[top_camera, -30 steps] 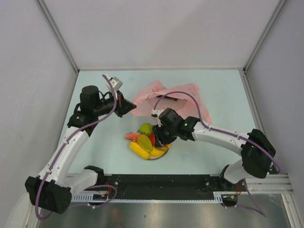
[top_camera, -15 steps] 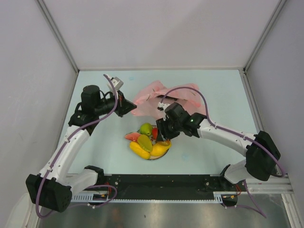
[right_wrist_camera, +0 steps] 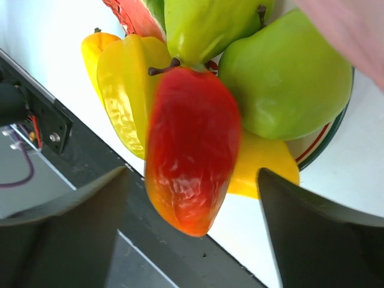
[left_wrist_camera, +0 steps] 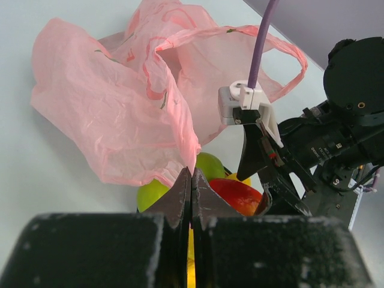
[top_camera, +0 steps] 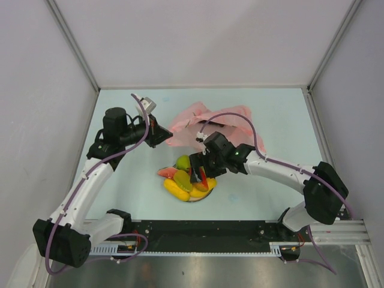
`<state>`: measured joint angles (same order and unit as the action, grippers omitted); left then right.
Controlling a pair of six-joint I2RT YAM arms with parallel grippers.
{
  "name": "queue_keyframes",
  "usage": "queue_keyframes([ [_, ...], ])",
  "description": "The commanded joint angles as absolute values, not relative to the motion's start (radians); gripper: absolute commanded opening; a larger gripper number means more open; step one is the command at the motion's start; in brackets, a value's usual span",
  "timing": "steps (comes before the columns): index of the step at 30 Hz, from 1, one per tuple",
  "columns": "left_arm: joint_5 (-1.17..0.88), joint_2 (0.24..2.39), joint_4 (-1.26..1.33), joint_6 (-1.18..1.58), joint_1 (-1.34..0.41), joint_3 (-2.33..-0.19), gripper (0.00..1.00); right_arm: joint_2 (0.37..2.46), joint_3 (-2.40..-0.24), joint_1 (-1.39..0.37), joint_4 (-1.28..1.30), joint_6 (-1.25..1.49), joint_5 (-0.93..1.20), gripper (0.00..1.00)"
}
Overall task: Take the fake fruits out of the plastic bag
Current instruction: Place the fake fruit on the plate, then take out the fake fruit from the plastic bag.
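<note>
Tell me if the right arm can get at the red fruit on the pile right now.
Probably yes: the right gripper hovers right over the red fruit, which shows uncovered between its open jaws, atop the other fruits.

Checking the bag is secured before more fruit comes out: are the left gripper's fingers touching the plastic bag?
Touching. In the left wrist view, the left gripper's shut fingers pinch the plastic bag's lower edge at their tips.

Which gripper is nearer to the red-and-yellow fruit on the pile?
Right. The right gripper hangs open directly over the red-and-yellow fruit, fingers either side of it. The left gripper is farther back, shut on the edge of the plastic bag.
</note>
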<state>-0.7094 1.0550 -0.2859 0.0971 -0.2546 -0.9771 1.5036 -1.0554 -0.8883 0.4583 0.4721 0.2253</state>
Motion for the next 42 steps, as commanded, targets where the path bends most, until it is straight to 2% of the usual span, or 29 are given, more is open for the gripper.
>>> queue_keyframes([
  [1, -0.712, 1.058, -0.252, 0.09, -0.249, -1.009, 0.0, 1.506, -1.098, -0.884, 0.468, 0.486, 0.212, 1.0],
  [9, -0.712, 1.071, -0.256, 0.086, -0.247, -1.017, 0.0, 1.486, -1.16, -0.828, 0.547, 0.387, 0.242, 1.0],
  [13, -0.719, 1.083, -0.249, 0.084, -0.247, -1.019, 0.0, 1.468, -1.25, -0.756, 0.627, 0.243, 0.471, 1.0],
  [16, -0.715, 1.086, -0.245, 0.075, -0.247, -1.011, 0.0, 1.459, -1.31, -0.741, 0.669, 0.163, 0.465, 1.0],
  [19, -0.718, 1.092, -0.256, 0.074, -0.247, -1.025, 0.0, 1.456, -1.342, -0.703, 0.658, 0.108, 0.462, 0.9],
  [22, -0.745, 1.114, -0.265, 0.089, -0.249, -1.069, 0.0, 1.471, -1.347, -0.655, 0.597, 0.048, 0.346, 0.7],
  [23, -0.776, 1.121, -0.265, 0.097, -0.247, -1.081, 0.0, 1.48, -1.347, -0.622, 0.58, 0.028, 0.324, 0.56],
  [26, -0.828, 1.164, -0.271, 0.115, -0.249, -1.138, 0.0, 1.535, -1.348, -0.566, 0.497, -0.062, 0.293, 0.36],
  [27, -0.865, 1.175, -0.273, 0.123, -0.249, -1.15, 0.0, 1.566, -1.348, -0.545, 0.454, -0.095, 0.282, 0.34],
  [29, -0.903, 1.215, -0.276, 0.138, -0.25, -1.187, 0.0, 1.598, -1.347, -0.532, 0.414, -0.226, 0.268, 0.33],
  [36, -1.025, 1.351, -0.232, 0.212, -0.252, -1.298, 0.0, 1.733, -1.351, -0.528, 0.204, -0.641, 0.14, 0.41],
  [40, -1.035, 1.419, -0.195, 0.248, -0.25, -1.338, 0.0, 1.828, -1.373, -0.523, 0.134, -0.871, 0.077, 0.56],
  [42, -1.037, 1.448, -0.199, 0.245, -0.25, -1.364, 0.0, 1.862, -1.403, -0.515, 0.14, -0.958, 0.068, 0.58],
])
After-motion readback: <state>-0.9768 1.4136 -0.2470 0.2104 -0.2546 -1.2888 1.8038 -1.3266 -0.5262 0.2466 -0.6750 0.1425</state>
